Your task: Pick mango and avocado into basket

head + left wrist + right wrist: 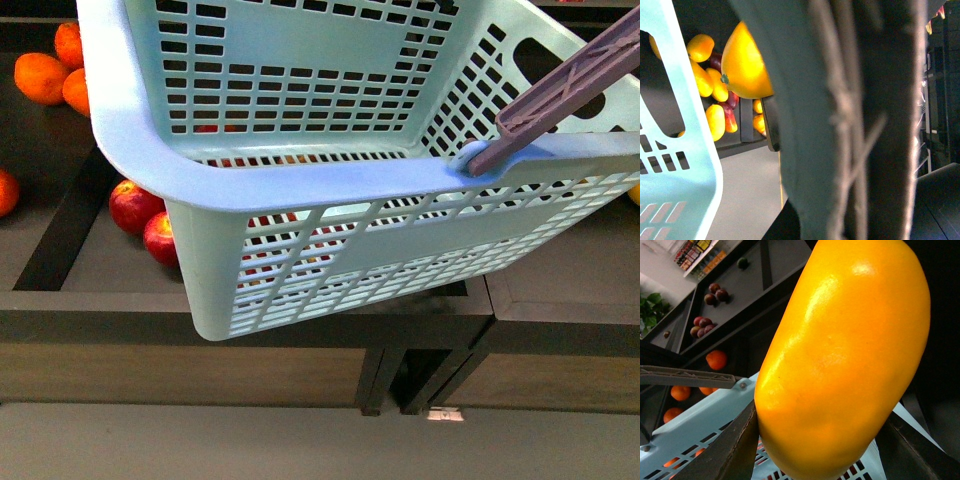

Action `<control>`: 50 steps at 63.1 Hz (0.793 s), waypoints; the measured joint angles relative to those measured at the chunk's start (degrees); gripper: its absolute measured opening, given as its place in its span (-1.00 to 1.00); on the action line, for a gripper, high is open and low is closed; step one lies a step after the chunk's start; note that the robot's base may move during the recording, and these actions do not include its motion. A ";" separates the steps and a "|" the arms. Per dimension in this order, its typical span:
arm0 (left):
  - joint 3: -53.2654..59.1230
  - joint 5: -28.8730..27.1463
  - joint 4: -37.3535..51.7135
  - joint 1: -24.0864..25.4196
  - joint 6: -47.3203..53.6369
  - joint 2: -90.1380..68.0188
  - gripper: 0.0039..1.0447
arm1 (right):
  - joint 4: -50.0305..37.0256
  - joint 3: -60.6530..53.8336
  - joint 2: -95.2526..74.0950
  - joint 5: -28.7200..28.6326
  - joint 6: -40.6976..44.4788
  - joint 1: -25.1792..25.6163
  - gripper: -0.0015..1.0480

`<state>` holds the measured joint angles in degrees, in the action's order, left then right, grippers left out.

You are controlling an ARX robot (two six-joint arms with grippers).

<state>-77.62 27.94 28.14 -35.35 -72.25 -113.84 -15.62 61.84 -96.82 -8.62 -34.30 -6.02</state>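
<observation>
The mango point(845, 355) is pinched between the two dark fingers point(735, 450) of the right gripper point(820, 445), one on each side. It hangs in the air just above the basket point(695, 425), not inside it. In the front view the basket is tilted and close to the camera, above the dark worktop point(90, 260), and its mauve handle point(570, 85) rises from the rim. Red apples point(135, 205) lie beneath its corner, with oranges point(45, 75) farther off. A blurred grey and brown shape fills the left wrist view, so I cannot tell how the left gripper's fingers stand.
</observation>
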 joint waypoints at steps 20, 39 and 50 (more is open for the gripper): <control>0.15 0.42 -0.02 0.00 0.02 0.00 -0.91 | 0.04 -0.24 0.02 0.02 -1.53 -0.66 0.09; 0.59 0.59 -0.04 0.00 0.02 0.00 -0.91 | 0.66 -0.55 0.02 -0.22 -2.43 -1.05 0.24; 0.74 0.61 -0.04 0.00 0.02 0.00 -0.91 | 0.74 -0.79 0.15 -0.48 -2.56 -1.05 0.66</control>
<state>-76.88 28.56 28.10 -35.35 -72.23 -113.84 -14.87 61.06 -96.66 -9.10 -36.86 -7.07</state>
